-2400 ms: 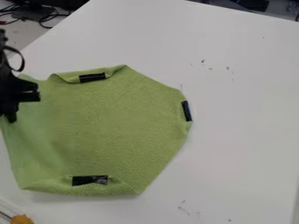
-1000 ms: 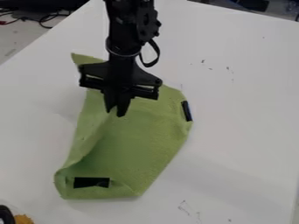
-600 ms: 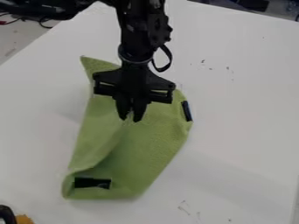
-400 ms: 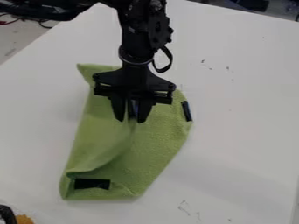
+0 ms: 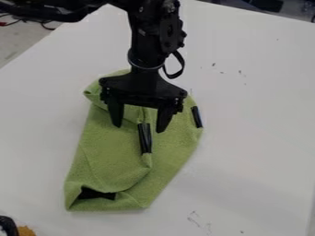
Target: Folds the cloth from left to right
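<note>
**Cloth fold, left flap laid inward over the body, jaws parted**

Clock positions are read on the camera view, with 12 at its top edge. The gripper (image 5: 139, 128) hangs over the upper middle of the green cloth (image 5: 111, 143); its jaws stand wide apart and grip nothing. Between and just below their tips lies a black strip (image 5: 145, 138), at the flap's inner edge. The arm (image 5: 148, 44) rises from there toward 12 o'clock.

Outward from the jaws, a second strip (image 5: 197, 116) marks the cloth's outer edge at 3 o'clock. A third strip (image 5: 92, 194), toward 7 o'clock, is partly covered by the flap, which bulges loosely there. Toward 10 o'clock, the cloth's upper corner is curled and bunched. The white counter (image 5: 246, 152) bears the whole; an orange object (image 5: 26, 231) sits at its 7 o'clock margin.

Progress: the left-to-right fold appears largely made, though the flap stops short of the 3 o'clock edge. What remains is probably withdrawal of the arm and, if a neater result is wanted, flattening of the loose folds.
</note>
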You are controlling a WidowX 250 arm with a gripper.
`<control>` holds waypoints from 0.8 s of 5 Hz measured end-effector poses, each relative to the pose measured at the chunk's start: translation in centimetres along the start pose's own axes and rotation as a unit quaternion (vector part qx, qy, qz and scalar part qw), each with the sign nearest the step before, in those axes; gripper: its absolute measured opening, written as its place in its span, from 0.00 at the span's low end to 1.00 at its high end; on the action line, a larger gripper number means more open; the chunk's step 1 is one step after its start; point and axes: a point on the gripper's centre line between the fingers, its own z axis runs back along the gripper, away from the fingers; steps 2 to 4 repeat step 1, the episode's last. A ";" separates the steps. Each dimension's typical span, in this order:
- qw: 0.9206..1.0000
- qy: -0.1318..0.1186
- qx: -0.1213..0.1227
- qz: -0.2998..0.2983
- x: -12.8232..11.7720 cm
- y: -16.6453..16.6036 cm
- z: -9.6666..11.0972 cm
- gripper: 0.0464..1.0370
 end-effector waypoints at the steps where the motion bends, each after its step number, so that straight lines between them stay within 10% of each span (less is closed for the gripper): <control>1: 1.000 -0.018 0.008 -0.013 0.1 0.1 1.9 0.97; 4: 1.000 -0.018 0.008 -0.013 0.1 0.1 1.9 0.97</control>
